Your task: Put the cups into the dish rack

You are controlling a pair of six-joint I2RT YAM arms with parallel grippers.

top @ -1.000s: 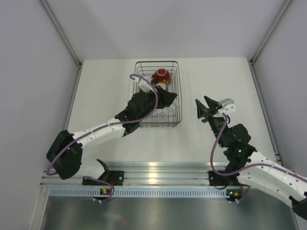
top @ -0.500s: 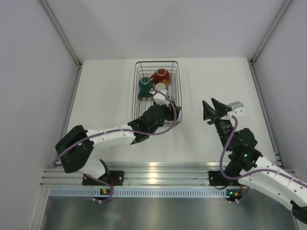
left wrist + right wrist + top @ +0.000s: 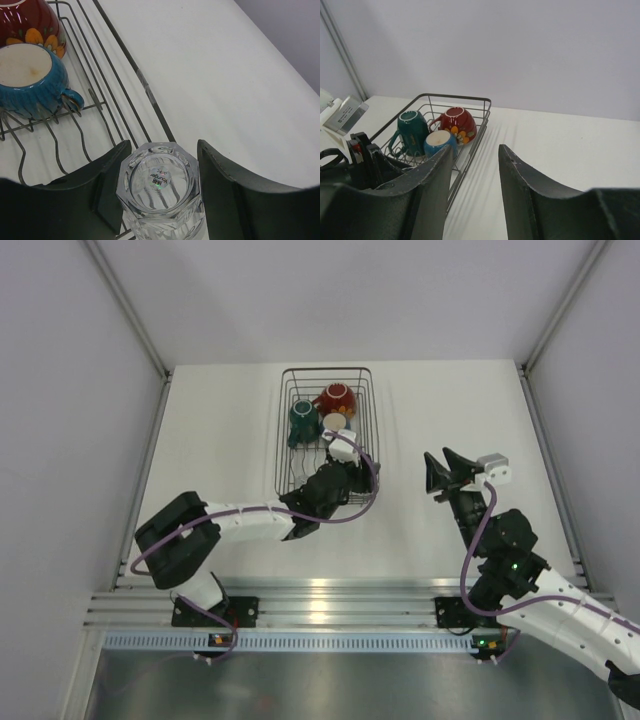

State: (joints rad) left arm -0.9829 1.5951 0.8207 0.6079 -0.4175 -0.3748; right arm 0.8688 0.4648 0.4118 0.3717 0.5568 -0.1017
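Left hand (image 3: 162, 167) grips a tiny clear glass (image 3: 160, 197) upside down, its fingers about half spread against the sides, over the dish rack (image 3: 145, 91) at its right rim wire. Released here, the glass could catch that wire and topple onto the surface (image 3: 235, 75).

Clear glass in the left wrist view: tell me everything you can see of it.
The clear glass is small, with eight-sided faceted walls; a printed sticker shows through its base. It is upside down and empty between the left gripper's fingers, by the dish rack's rim wire; whether they squeeze it is unclear.
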